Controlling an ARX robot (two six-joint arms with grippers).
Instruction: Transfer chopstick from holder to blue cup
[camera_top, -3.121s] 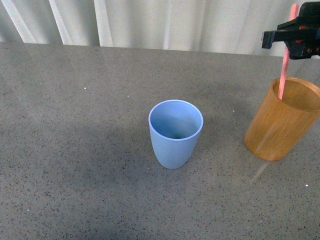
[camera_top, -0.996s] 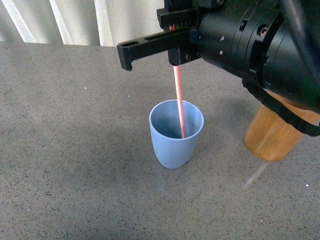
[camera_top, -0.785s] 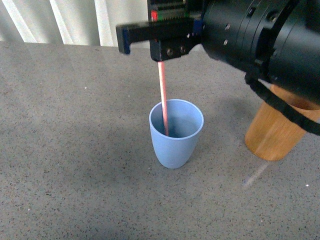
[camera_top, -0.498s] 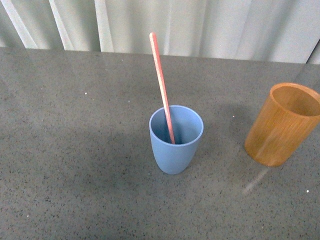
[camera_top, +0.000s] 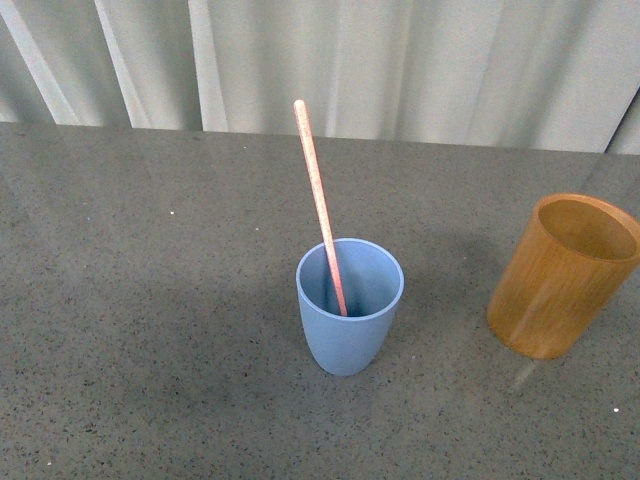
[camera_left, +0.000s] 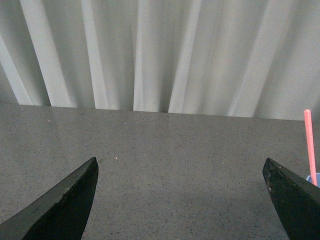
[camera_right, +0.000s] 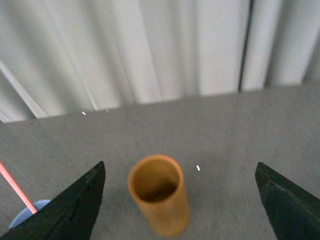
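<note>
Only a sliver of blue cup (camera_top: 349, 315) seen from either wrist. Chopstick (camera_top: 318, 205) standing tilted inside it, free of both claws. Right gripper (camera_right: 180, 200) wide open above empty holder (camera_top: 562, 277). Left gripper (camera_left: 182, 200) wide open too, holding nothing.

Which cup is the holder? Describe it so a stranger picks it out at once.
Start from the grey speckled table in front of the white curtain. Two cups stand on it: the blue cup near the middle, with the pink chopstick leaning in it, and the holder off to its right. The holder is the orange-brown, wood-grained cylinder, straight-sided and empty.
</note>
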